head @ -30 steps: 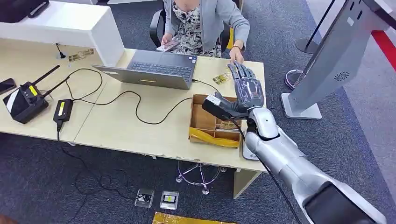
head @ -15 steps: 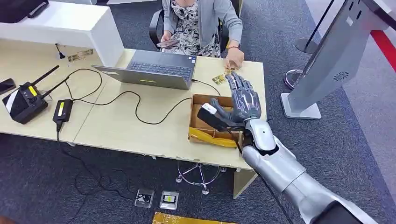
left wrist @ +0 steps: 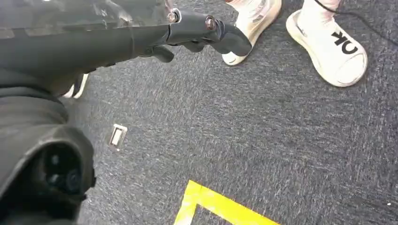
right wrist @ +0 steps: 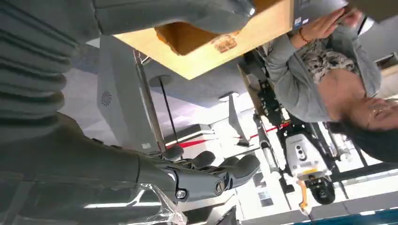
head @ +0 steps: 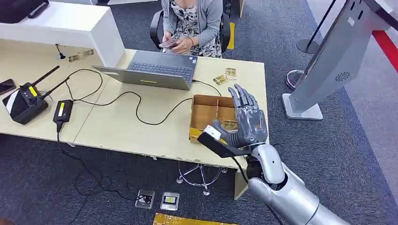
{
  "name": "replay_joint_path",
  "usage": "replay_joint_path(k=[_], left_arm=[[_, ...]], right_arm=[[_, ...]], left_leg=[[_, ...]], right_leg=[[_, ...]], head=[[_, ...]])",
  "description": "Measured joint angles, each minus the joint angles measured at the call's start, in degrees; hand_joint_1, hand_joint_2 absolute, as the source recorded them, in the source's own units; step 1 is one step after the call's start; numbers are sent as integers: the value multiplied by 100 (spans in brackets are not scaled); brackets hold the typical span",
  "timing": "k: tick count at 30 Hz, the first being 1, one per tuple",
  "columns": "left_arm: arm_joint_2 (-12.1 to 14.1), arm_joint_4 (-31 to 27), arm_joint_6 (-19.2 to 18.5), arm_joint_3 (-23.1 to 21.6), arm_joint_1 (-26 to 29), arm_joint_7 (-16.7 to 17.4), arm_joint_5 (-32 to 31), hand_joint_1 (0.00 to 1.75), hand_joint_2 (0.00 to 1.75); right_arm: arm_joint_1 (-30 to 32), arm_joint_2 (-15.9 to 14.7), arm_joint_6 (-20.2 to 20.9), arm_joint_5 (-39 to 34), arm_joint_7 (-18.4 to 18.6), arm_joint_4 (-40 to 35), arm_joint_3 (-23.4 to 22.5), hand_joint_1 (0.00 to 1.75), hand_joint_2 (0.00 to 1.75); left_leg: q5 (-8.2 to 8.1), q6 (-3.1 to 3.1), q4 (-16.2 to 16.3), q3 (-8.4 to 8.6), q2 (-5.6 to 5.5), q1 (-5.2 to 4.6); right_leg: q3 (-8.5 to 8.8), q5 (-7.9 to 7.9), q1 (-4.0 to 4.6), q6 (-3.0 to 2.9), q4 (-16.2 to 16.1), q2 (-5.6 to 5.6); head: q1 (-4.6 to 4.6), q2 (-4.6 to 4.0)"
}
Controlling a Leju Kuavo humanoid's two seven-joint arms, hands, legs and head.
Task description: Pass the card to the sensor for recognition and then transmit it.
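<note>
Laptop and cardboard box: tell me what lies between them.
In the head view, a black cable crosses bare tabletop between the laptop and the cardboard box.

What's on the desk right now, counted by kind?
Laptops: 1
Cardboard boxes: 1
Loose cards beside the laptop: 2
Black antenna radio units: 1
Black power adapters: 1
Phones at the desk edge: 1
Total: 7

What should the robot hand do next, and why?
Probably lower the right robot hand into the cardboard box to pick up a card. The robot hand is open above the box's near corner and holds nothing, while a gold card lies inside beside its fingers. The sensor stand waits off to its right.
</note>
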Motion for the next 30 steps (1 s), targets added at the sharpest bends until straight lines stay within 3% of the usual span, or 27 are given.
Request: replay_joint_path(k=[16,30], left_arm=[[0,0,31,0,-5,59,-219,0,0],[-13,0,-24,-2,-5,42,-409,0,0]], right_arm=[[488,225,458,994,562,4,240,0,175],[329,485,833,1281,610,374,223,0,175]], left_leg=[[0,0,0,-2,-1,-1],[0,0,0,-3,-1,-1]], right_leg=[[0,-1,0,-1,0,0],[0,-1,-1,-1,0,-1]], head=[[0,0],[2,0]])
